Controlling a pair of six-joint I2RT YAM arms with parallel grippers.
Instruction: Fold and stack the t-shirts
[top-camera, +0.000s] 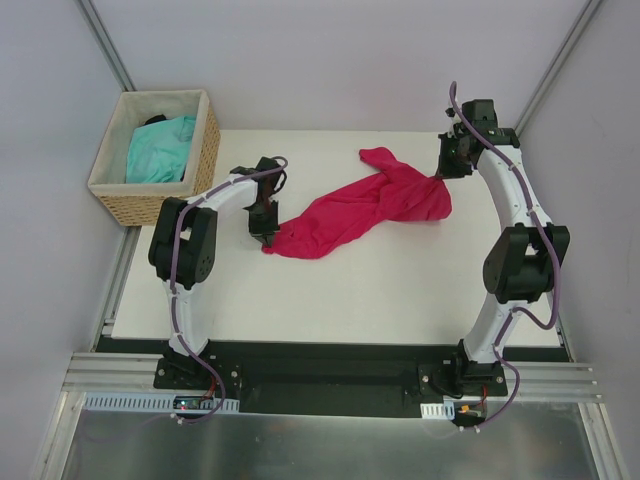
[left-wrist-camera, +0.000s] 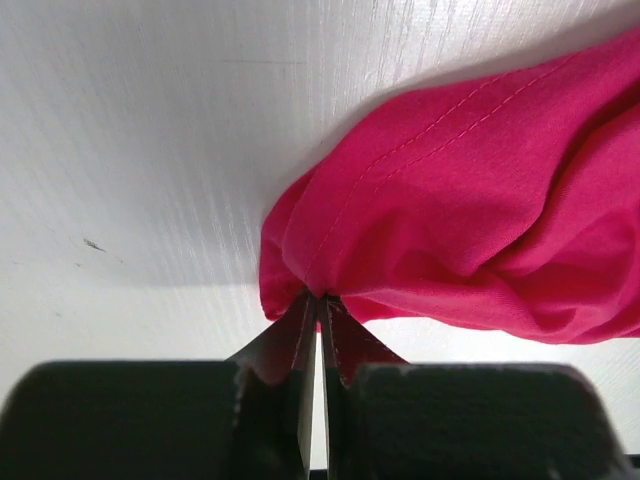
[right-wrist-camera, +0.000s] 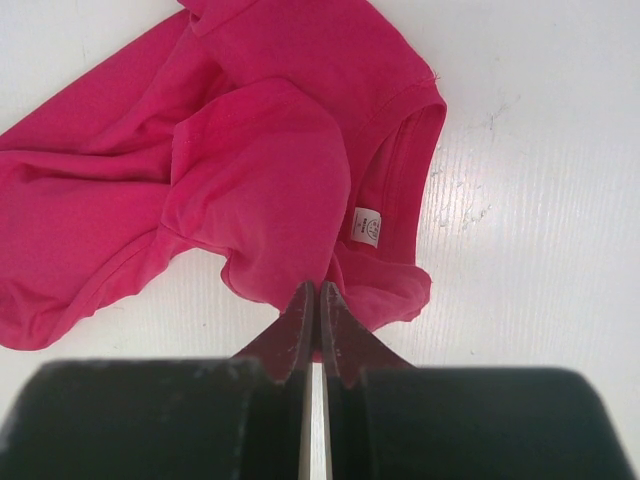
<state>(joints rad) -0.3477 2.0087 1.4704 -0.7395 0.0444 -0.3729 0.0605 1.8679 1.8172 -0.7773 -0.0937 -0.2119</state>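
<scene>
On the table ahead of me the first t-shirt lies crosswise near the middle, running from 8 o'clock to 2 o'clock. My left gripper meets its 8 o'clock end, my right gripper its 2 o'clock end, with the neck label just beside those fingertips. Off the table's 10 o'clock corner stands the basket, the second t-shirt inside it.

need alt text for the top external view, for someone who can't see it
A crumpled crimson-pink t-shirt lies stretched across a white table, the left gripper shut on its near left end and the right gripper shut on its far right end. A wicker basket by the table's far left corner holds a turquoise t-shirt.
</scene>
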